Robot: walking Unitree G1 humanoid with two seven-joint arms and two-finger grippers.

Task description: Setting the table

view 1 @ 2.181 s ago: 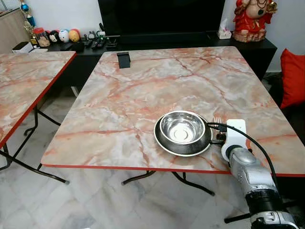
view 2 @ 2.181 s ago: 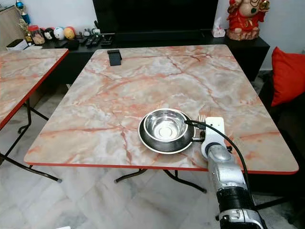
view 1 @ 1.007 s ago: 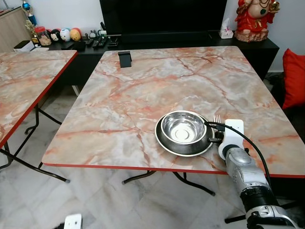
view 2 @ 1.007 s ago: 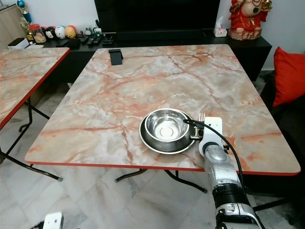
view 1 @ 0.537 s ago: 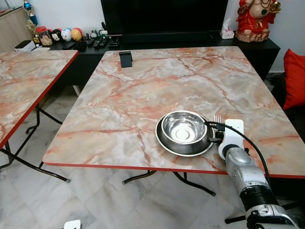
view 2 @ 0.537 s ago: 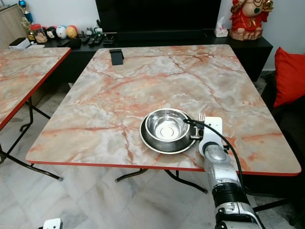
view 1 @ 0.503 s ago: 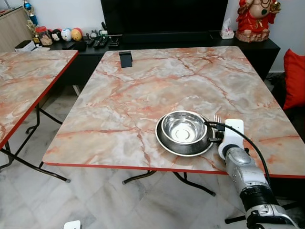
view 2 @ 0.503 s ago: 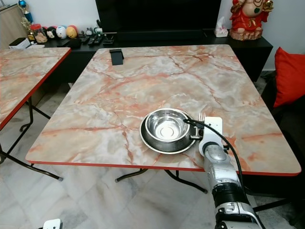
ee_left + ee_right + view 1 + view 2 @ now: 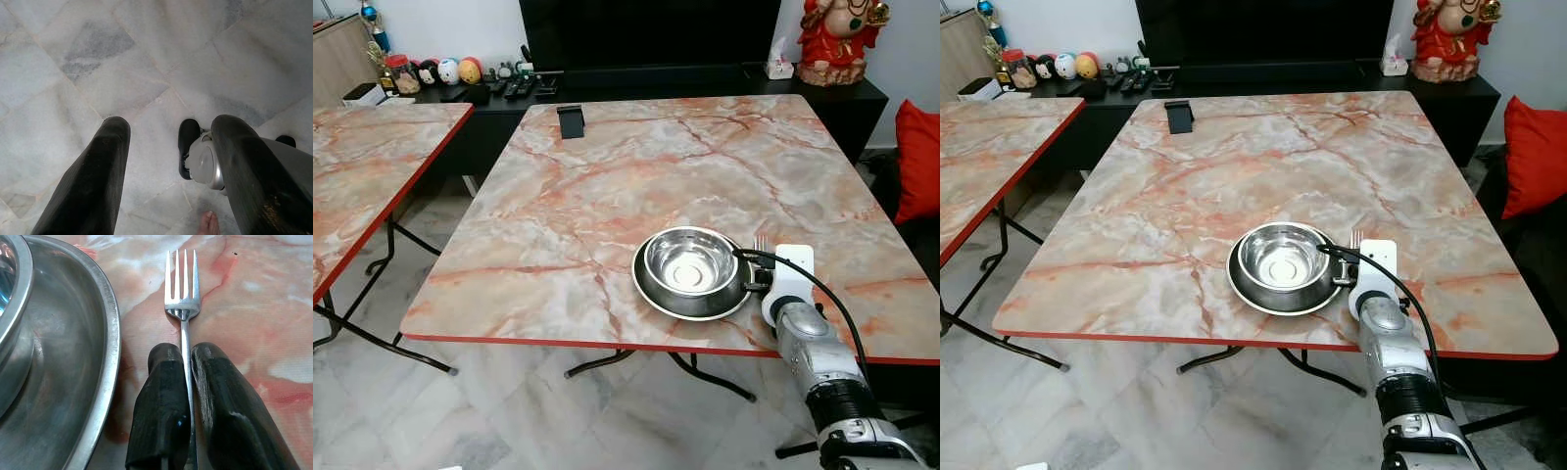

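fork placement beside plate, fingers closed on the handle

right gripper (image 9: 185,382) at the near right part of the desk (image 9: 607,176), just right of the plate (image 9: 651,292). fingers (image 9: 164,396) pressed together on the fork (image 9: 182,298) handle, one on each side, no gap visible beyond the handle's width. fork lying flat or nearly flat on the marble top, tines pointing away from the robot, parallel to the plate rim and just beside it, not touching it. bowl (image 9: 689,262) seated inside the plate, upright and empty. small black stand (image 9: 569,121) near the far edge, well apart from the setting.

left gripper (image 9: 166,166) hanging idle over the floor (image 9: 98,73), fingers spread wide, holding nothing.

step in hand, by judgement: setting the fork down to the right of the plate; plate and bowl apparently in place already. whether the fork bears fully on the desk cannot be told.

next move, by judgement: opening the fingers without dragging the handle, then lifting straight back and up, clear of the plate rim, so as not to skew the fork or knock the plate.
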